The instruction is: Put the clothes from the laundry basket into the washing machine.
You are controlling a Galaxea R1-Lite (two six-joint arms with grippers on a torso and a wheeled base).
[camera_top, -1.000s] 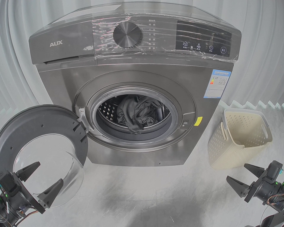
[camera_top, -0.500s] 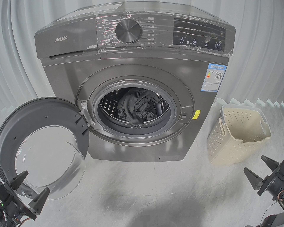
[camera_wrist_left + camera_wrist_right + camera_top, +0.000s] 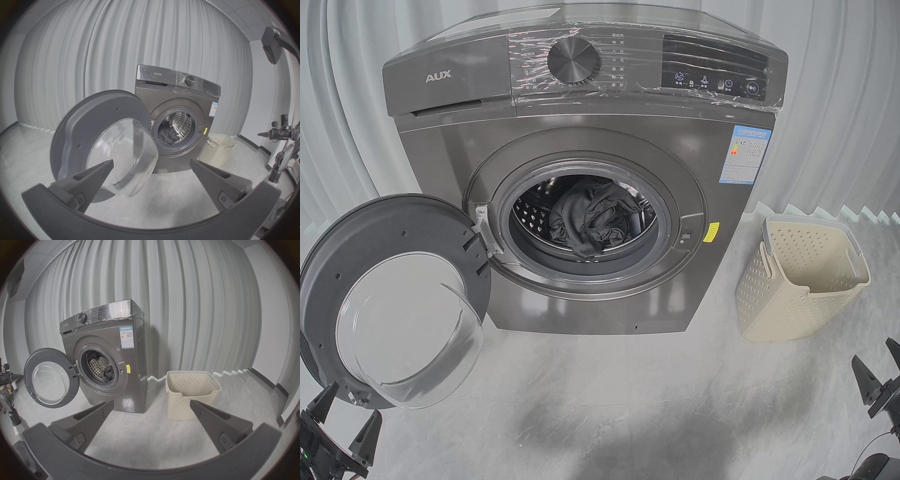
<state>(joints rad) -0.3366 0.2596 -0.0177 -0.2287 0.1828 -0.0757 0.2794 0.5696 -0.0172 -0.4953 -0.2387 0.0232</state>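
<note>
The grey washing machine (image 3: 581, 156) stands ahead with its round door (image 3: 394, 300) swung wide to the left. A dark garment (image 3: 590, 215) lies heaped in the drum, one fold drooping over the rim. The cream laundry basket (image 3: 800, 281) sits on the floor to the machine's right, and I see nothing inside it (image 3: 190, 390). My left gripper (image 3: 344, 419) is open at the lower left, below the door, holding nothing (image 3: 151, 165). Open and holding nothing as well, my right gripper (image 3: 878, 369) is low at the right edge, short of the basket (image 3: 151, 405).
Pale pleated curtains (image 3: 844, 94) hang behind the machine. The open door (image 3: 103, 140) juts out over the floor on the left. Bare grey floor (image 3: 625, 387) stretches between me and the machine. A stand with equipment (image 3: 281, 137) is off to one side.
The whole head view has pulled back: machine and basket look smaller and higher. Both grippers have moved toward the side edges, staying open. The garment lies as before.
</note>
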